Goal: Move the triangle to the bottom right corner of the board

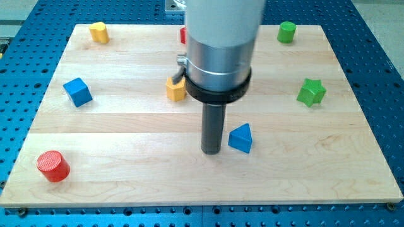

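Near the middle of the wooden board [126, 170], my tip [211, 152] stands on the surface, just to the view's left of the blue triangle [241, 138]. Whether tip and triangle touch cannot be told; the gap, if any, is very small. No claw here: the arm ends in a plain dark rod below a wide grey cylinder [221, 38] with a black collar, so there is nothing to spread or press together.

The blue triangle sits a little right of centre, in the lower half of the board, well apart from the bottom right corner.

Other blocks:
- yellow block [176, 89], just left of the collar, partly hidden behind it; shape unclear.
- blue cube [77, 92], left side, mid height.
- red cylinder [53, 166], near the bottom left corner.
- yellow block [98, 31], near the top left corner; shape hard to make out.
- red block [183, 35], top edge, mostly hidden behind the grey cylinder.
- green cylinder [286, 31], near the top right.
- green star [311, 92], right side, mid height.

The board lies on a blue perforated bench [372, 57].
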You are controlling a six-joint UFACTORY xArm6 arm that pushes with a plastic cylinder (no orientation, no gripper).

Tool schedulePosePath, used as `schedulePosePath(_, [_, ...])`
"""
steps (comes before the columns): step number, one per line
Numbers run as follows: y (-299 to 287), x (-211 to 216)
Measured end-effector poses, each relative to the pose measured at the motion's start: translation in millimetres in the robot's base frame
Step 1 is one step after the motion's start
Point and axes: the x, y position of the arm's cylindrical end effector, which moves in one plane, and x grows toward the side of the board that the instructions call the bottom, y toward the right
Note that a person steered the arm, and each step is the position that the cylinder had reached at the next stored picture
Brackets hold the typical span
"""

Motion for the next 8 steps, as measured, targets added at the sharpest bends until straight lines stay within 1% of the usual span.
schedulePosePath(1, [65, -13])
schedulePosePath(2, [131, -10])
schedulePosePath(3, [180, -4])
schedulePosePath(4, [202, 8])
schedulePosePath(5, [166, -24])
schedulePosePath(6, [109, -10])
schedulePosePath(7, [134, 31])
schedulePosePath(8, [161, 39])
